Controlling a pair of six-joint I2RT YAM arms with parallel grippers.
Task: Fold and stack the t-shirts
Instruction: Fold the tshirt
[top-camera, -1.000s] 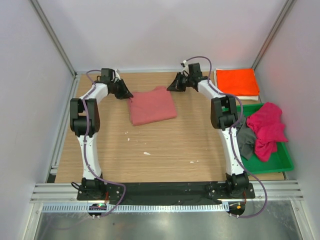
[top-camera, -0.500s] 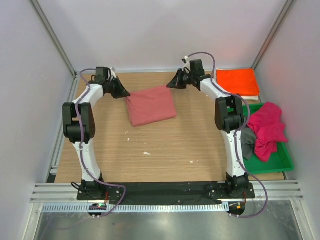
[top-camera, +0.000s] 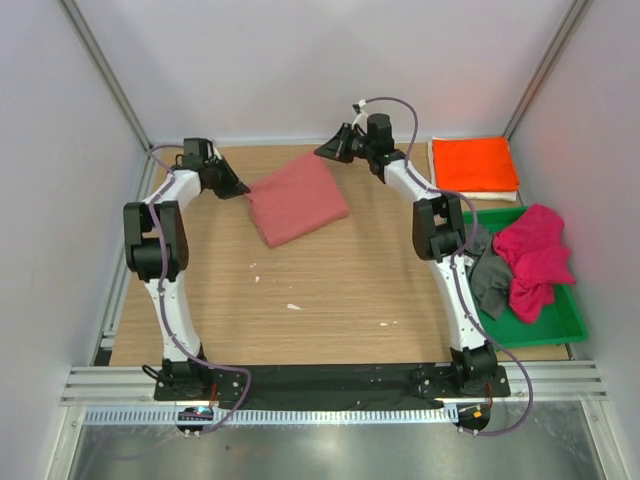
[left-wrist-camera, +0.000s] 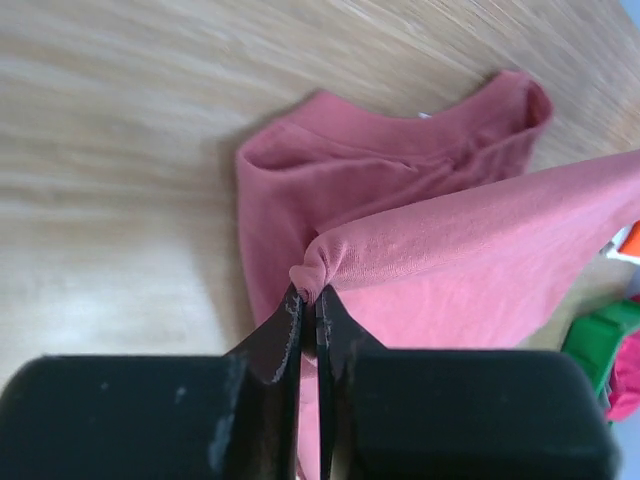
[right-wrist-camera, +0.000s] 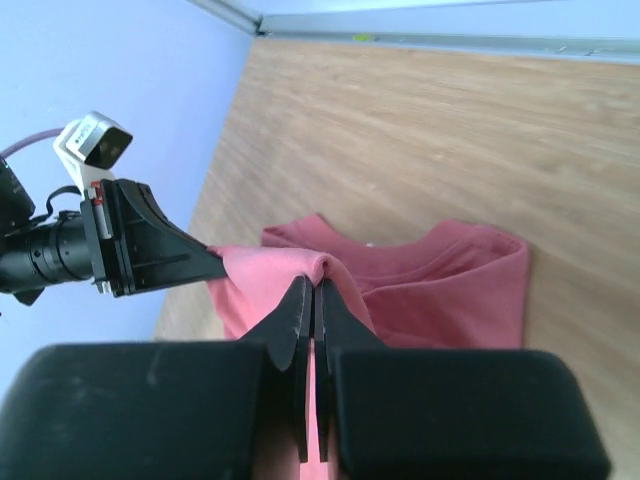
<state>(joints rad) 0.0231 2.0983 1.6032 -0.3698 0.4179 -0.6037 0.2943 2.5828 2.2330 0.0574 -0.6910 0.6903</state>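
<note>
A folded salmon-red t-shirt (top-camera: 297, 198) sits at the back middle of the table. My left gripper (top-camera: 243, 190) is shut on its left corner, and the pinched cloth bunches at the fingertips (left-wrist-camera: 308, 295). My right gripper (top-camera: 322, 153) is shut on the far right corner, with a fold of the shirt (right-wrist-camera: 440, 290) caught between its tips (right-wrist-camera: 315, 285). The held edge (left-wrist-camera: 480, 230) is raised off the layers beneath. In the right wrist view the left gripper (right-wrist-camera: 215, 262) grips the other end of that edge. A folded orange t-shirt (top-camera: 475, 162) lies on a white one (top-camera: 493, 196) at the back right.
A green tray (top-camera: 560, 330) at the right edge holds a crumpled magenta t-shirt (top-camera: 535, 255) and a dark grey one (top-camera: 490, 280). Small white scraps (top-camera: 293, 306) dot the wooden table. Walls stand close at the back and on both sides.
Both grippers have closed on the salmon-red shirt's far corners and shifted left. The shirt's far edge has come up, and the shirt has turned and slid slightly left.
</note>
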